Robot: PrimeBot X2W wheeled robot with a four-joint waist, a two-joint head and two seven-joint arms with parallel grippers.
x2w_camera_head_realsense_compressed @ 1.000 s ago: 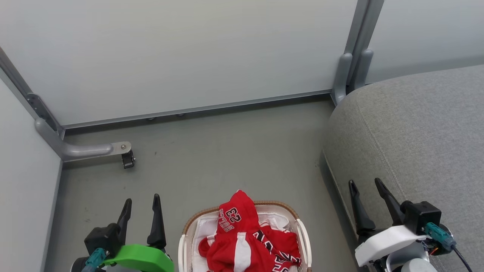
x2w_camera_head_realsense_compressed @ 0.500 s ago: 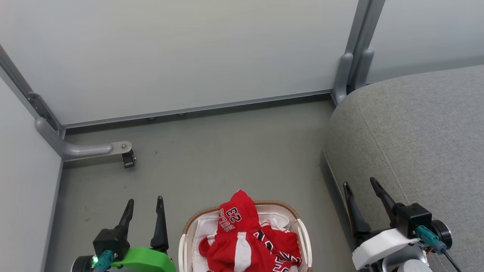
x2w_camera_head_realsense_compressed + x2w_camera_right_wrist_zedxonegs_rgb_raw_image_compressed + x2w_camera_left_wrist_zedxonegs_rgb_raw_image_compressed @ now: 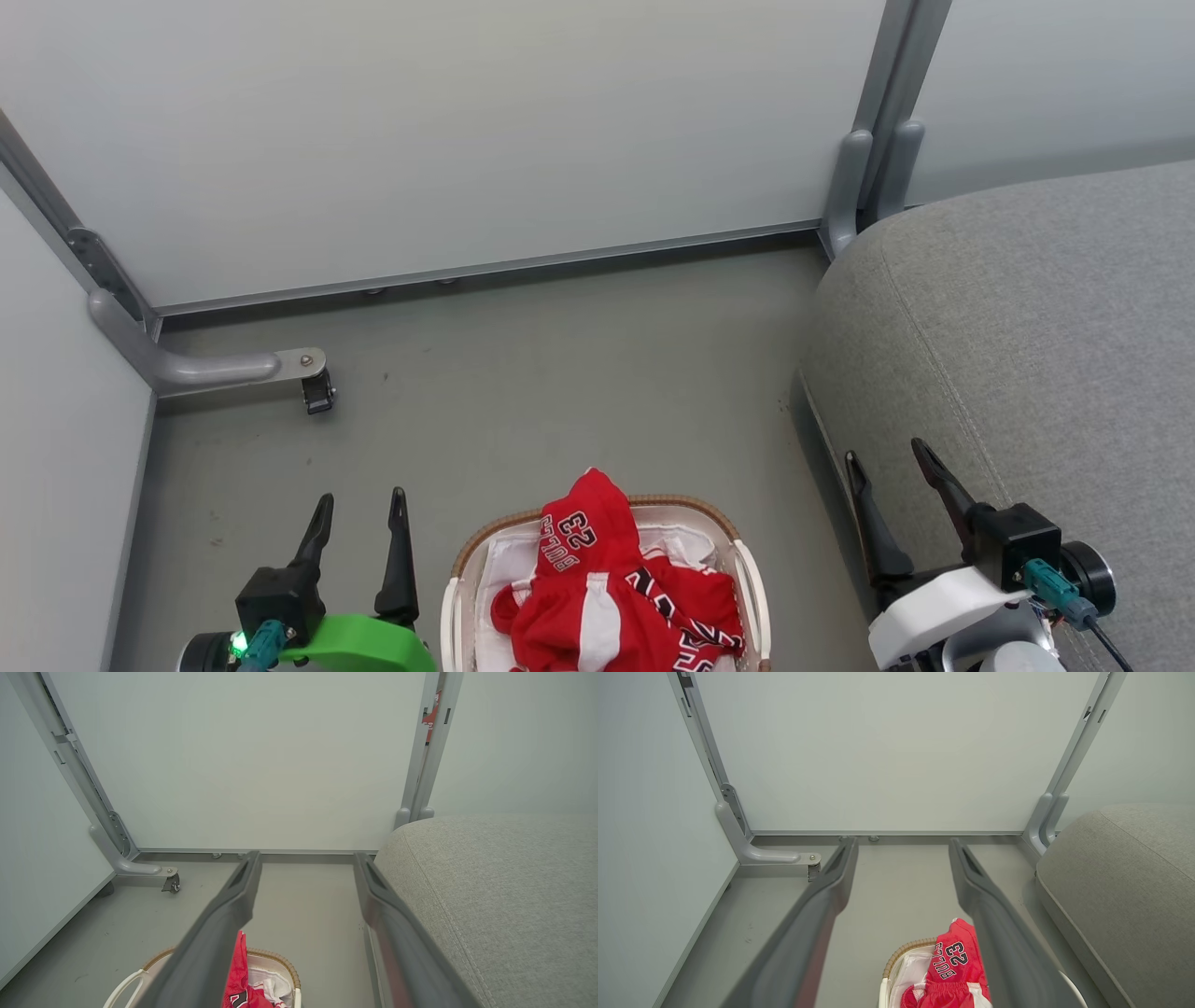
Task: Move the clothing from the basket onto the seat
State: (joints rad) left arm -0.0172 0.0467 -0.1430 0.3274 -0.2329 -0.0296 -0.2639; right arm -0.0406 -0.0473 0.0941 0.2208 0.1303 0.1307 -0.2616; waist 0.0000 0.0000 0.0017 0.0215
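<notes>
My left hand (image 3: 361, 496) hangs over the floor (image 3: 560, 373) with its two dark fingers well apart and nothing between them. The clothing (image 3: 597, 597), red with white trim, lies heaped in the basket (image 3: 750, 579) at about 4 o'clock from that hand, near it but not touching. My right hand (image 3: 884, 451) is likewise spread and empty, and it shows against the front edge of the grey seat (image 3: 1027, 327). I cannot tell whether it touches the fabric. From it the clothing is down at 8 o'clock, with bare floor between. The basket stands on the floor at 6 o'clock in the head view, cut by the bottom edge. The seat takes the 3 o'clock side, apart from the basket.

The head view gives me the heap from above. One fold peaks over the basket's far rim, with the number 23 and lettering upside down on it and a white liner (image 3: 504, 560) underneath. The left wrist view shows that fold at 5 o'clock, partly hidden behind one finger (image 3: 999, 933). The right wrist view offers a red sliver beside a finger (image 3: 219, 933) at 6 o'clock. It also brings the seat's stitched seam close and shows a side handle (image 3: 122, 987) of the basket.
</notes>
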